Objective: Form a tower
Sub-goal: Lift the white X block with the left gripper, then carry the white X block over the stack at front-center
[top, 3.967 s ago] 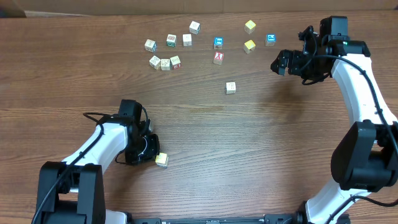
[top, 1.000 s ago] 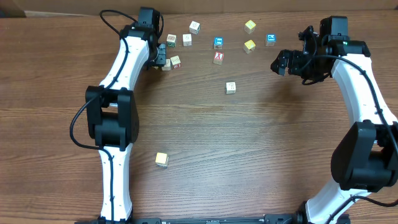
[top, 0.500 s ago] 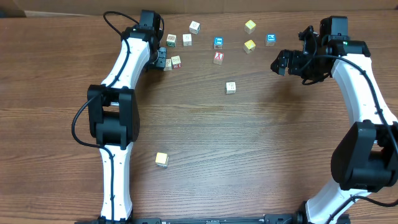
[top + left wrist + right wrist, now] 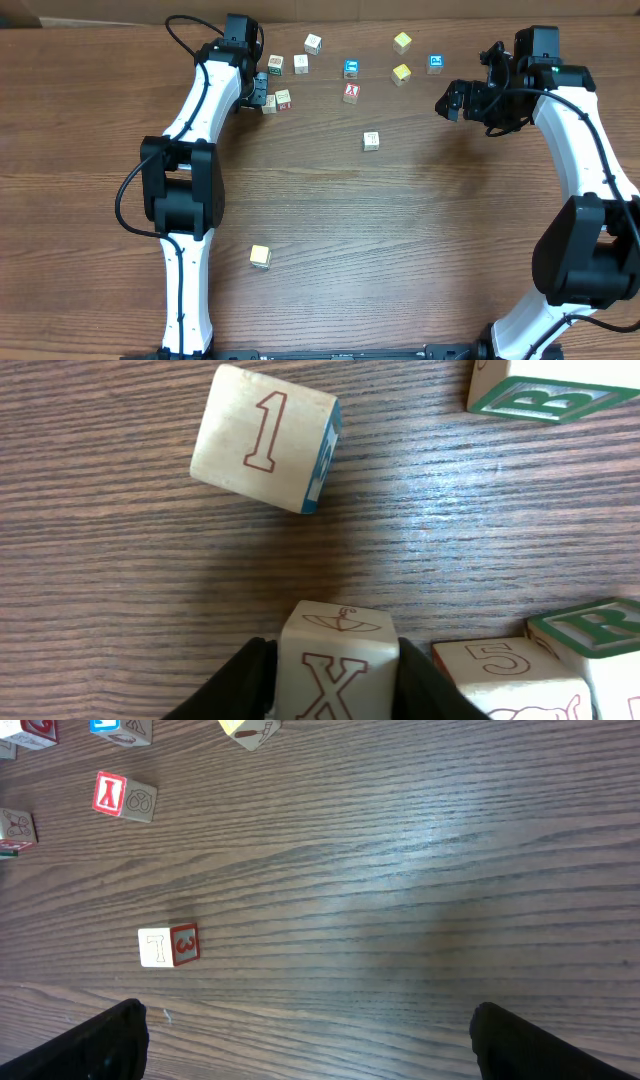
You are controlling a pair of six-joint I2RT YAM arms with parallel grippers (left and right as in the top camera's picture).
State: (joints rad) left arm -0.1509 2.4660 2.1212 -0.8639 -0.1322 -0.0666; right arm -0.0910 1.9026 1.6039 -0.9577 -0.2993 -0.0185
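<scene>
No tower is in view; the pale wooden letter cubes lie singly on the table. My left gripper (image 4: pixel 258 92) is down in the cluster at the back left. In the left wrist view its black fingers (image 4: pixel 245 680) are at both sides of a cube printed with a red X (image 4: pixel 335 665), so the left gripper (image 4: pixel 335 685) is closing on it. A cube marked 1 (image 4: pixel 265 438) lies just beyond it and a cube marked 5 (image 4: pixel 505 675) sits close on its right. My right gripper (image 4: pixel 452 100) hangs open above bare wood at the back right, with nothing between its fingers (image 4: pixel 105 1040).
Loose cubes spread along the back: blue-faced ones (image 4: pixel 351 69) (image 4: pixel 435 63), yellow ones (image 4: pixel 402 42) (image 4: pixel 402 73), a red Y one (image 4: pixel 351 93). One cube (image 4: pixel 371 140) sits mid-table, and shows as the cube marked L and 3 (image 4: pixel 168 946). A yellowish cube (image 4: pixel 260 257) lies near the front.
The left arm swung from the front yellowish cube to the back-left cluster. Over the last second it has stayed there while its jaws narrowed onto the X cube. The right arm is still.
</scene>
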